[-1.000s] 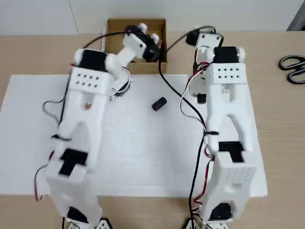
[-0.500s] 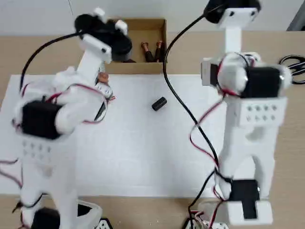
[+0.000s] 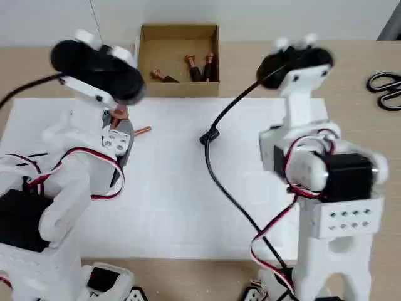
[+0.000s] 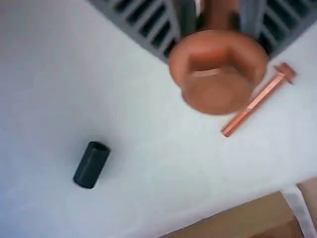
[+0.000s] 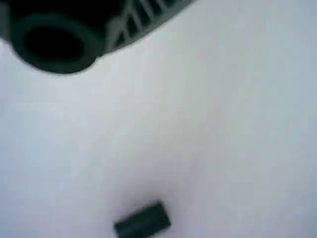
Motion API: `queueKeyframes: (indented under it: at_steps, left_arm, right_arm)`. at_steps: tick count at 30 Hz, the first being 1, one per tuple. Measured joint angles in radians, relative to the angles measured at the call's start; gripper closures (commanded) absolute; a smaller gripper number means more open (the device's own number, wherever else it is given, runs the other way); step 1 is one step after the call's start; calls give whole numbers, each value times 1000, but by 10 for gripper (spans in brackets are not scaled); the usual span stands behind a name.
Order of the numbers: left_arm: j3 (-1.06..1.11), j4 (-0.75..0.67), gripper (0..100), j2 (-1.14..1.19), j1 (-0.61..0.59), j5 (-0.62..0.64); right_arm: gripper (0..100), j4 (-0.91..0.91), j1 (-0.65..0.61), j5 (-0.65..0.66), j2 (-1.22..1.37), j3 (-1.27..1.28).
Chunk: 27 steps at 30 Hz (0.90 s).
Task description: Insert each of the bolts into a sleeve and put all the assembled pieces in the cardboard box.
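Bolt (image 4: 218,79) is clamped, head outward, in the closed left tool (image 4: 218,12) over the white sheet (image 3: 188,200); the right tool (image 5: 59,20) appears closed on a sleeve (image 5: 49,47). Judgement: line up both axes squarely before pushing, since tilt would jam it.

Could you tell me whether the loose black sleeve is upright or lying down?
Lying down: the sleeve rests on its side on the white sheet.

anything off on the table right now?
No: the black cable hangs above the white mat, clear of the loose sleeve. Nothing looks spilled or damaged.
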Motion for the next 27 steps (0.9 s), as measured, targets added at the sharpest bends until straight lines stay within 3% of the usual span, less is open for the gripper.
queueKeyframes:
  at_steps: [4, 14, 22, 27]
  left_arm:
    - [0, 0, 994, 0, 0, 110]
    - [0, -2, 994, 0, 0, 133]
    - [18, -28, 994, -71, 0, 133]
    - [110, -104, 994, -118, 0, 206]
  right_arm:
    - [995, -172, 3, 3, -57, 255]
    - [995, -732, -17, 8, -334, 855]
    - [993, -951, -84, 8, -488, 1162]
    - [994, -1080, -94, 8, -615, 1304]
